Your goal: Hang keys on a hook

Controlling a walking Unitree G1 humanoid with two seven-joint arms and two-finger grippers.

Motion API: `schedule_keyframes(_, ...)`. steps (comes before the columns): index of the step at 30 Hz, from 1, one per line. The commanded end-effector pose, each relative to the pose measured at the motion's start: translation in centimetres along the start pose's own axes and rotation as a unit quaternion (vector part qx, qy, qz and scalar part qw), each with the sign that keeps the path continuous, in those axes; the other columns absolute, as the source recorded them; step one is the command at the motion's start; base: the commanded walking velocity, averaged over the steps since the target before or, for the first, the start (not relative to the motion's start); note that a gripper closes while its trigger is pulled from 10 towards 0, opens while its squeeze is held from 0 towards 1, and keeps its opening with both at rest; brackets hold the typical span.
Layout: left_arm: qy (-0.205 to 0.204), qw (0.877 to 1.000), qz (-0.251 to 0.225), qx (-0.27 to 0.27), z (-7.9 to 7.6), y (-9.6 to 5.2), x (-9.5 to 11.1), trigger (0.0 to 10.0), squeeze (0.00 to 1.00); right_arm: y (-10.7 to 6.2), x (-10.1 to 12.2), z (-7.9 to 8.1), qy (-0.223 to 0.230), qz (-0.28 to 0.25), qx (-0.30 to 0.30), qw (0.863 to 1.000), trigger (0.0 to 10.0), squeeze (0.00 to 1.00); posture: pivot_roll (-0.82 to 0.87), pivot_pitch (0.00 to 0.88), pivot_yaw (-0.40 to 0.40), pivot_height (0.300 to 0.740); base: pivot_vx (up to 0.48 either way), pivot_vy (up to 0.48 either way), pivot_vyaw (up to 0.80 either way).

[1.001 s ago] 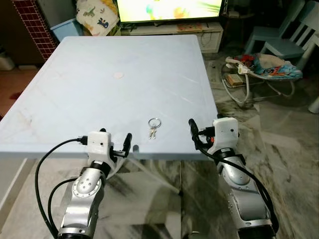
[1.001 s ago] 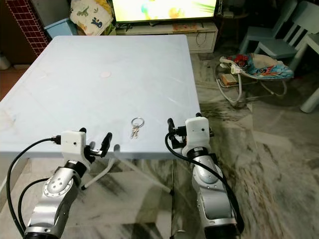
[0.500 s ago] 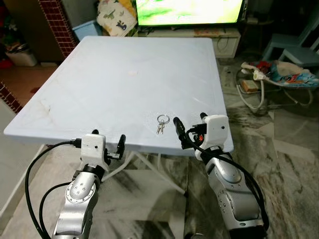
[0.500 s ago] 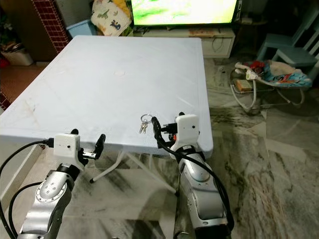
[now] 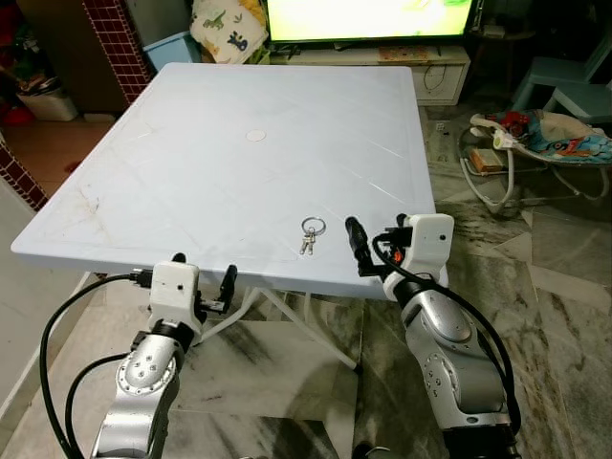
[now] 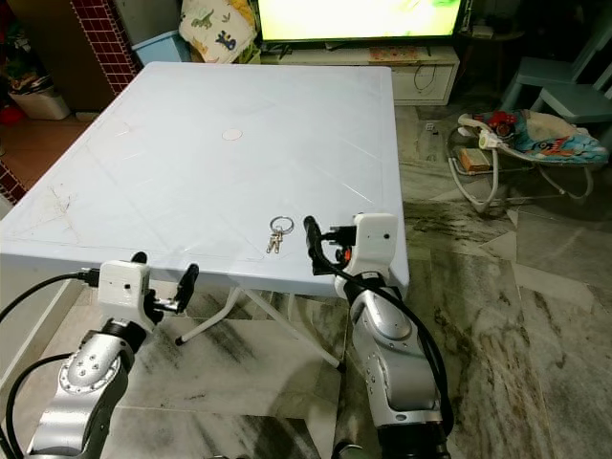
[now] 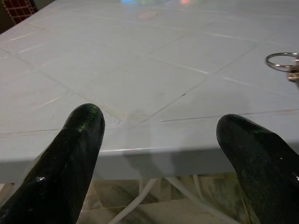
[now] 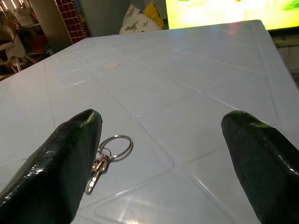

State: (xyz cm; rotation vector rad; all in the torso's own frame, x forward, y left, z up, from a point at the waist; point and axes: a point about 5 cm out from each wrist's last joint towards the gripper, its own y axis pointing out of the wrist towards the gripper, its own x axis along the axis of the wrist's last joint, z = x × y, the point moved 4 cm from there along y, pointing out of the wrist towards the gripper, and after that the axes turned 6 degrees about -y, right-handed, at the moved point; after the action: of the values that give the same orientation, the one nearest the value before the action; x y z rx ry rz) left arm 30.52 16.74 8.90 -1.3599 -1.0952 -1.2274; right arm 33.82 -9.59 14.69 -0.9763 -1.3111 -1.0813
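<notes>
**Keys on the table, right gripper lined up beside them**

Keys (image 5: 310,234), a small silver bunch on a round split ring, lie flat on the pale blue plastic table (image 5: 239,143), near its front edge and towards the right corner. You have not picked them up yet.

Your right gripper (image 5: 368,244) sits over the table's front edge, just beside the keys on their right, fingers spread wide and empty. That placement reads as a set-up for the grasp: low, level with the tabletop, pointing across it.

Your left gripper (image 5: 203,284) hangs just above the table's front edge, well apart from the keys, also spread and holding nothing. It looks parked out of the way.

Head views give you the layout: both arms, the table edge, a bright screen (image 5: 368,17) at the far end.

Right wrist view adds the alignment: the ring (image 8: 115,146) lies close by one black finger (image 8: 51,161), off the centre of the gap, so you likely need to shift sideways before closing.

Left wrist view catches the ring (image 7: 282,60) at the picture's margin.

No hook is identifiable.
</notes>
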Motion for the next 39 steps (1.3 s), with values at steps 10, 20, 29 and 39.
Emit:
schedule_keyframes(10,0.002,1.0,0.002,0.002,0.0,-0.1,0.0,10.0,0.0,0.5,0.5,1.0,0.01,-0.001,0.019,1.0,10.0,0.0,0.03,0.101,0.063,0.74,0.0,0.0,0.0)
schedule_keyframes(20,0.006,1.0,0.005,0.001,0.2,-0.1,0.0,10.0,0.0,1.0,-0.2,2.6,0.057,0.032,0.03,0.997,10.0,0.0,0.03,0.108,0.073,0.74,0.0,0.0,0.0)
schedule_keyframes(29,0.008,1.0,0.006,0.001,0.3,0.0,0.2,10.0,0.0,2.1,-2.0,2.5,0.016,0.084,0.017,0.996,10.0,0.0,0.04,0.114,0.081,0.74,0.0,0.0,0.0)
schedule_keyframes(39,0.005,1.0,0.006,-0.004,0.0,0.1,0.3,10.0,0.0,3.9,-2.9,0.4,-0.012,0.102,-0.01,0.995,9.6,0.0,0.04,0.111,0.084,0.74,0.0,0.0,0.0)
